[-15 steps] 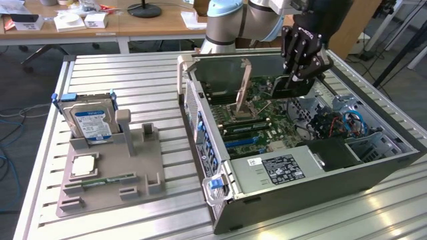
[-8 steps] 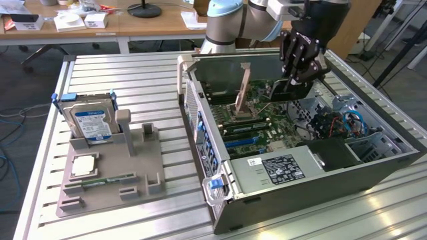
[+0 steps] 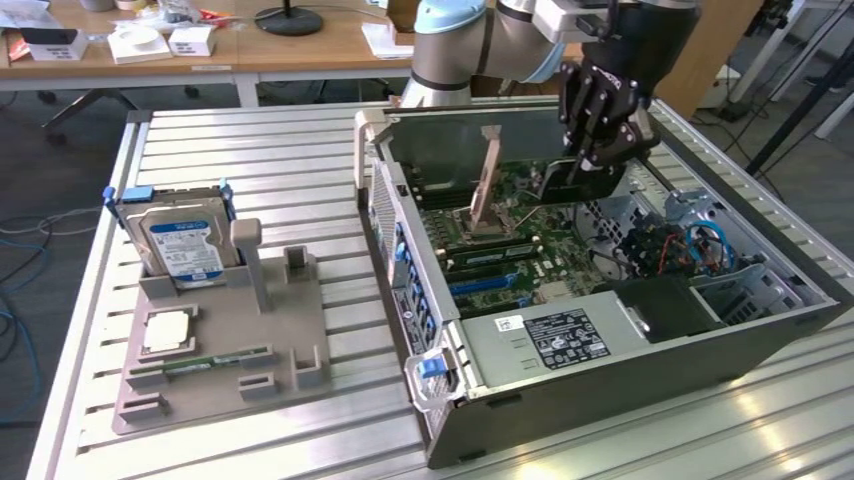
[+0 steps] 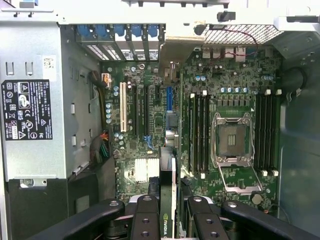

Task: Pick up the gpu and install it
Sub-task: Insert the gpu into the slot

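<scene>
Silver-grey arm point(image 3: 447, 70), pale-blue joint cap; black linked gripper point(image 3: 601, 160) (round screws along its fingers point(image 4: 145, 220))

The gpu point(image 4: 167, 192) is a thin dark green card with an NVIDIA mark on its edge. It stands on edge, clamped between the pincer point(image 3: 607, 160) fingers. It hangs just above the motherboard inside the open computer case, not yet seated in a slot.
</scene>
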Available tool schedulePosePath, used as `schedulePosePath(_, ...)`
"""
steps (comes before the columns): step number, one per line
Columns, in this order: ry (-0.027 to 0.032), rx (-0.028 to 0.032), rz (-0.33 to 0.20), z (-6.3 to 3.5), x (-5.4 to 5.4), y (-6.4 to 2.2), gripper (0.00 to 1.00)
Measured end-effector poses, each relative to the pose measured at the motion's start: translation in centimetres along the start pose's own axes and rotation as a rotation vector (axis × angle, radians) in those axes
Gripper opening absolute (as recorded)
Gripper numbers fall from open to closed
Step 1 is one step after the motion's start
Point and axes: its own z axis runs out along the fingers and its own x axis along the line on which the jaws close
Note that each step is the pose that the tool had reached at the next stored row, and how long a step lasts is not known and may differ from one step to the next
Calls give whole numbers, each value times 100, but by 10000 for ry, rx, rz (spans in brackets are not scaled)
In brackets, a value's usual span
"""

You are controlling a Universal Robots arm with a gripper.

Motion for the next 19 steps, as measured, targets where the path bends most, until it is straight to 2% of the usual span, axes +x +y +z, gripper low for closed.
schedulePosePath(6, 2, -8, 1, 85, -1, 2, 27)
schedulePosePath(19, 5, -76, 2, 301, 3, 4, 27)
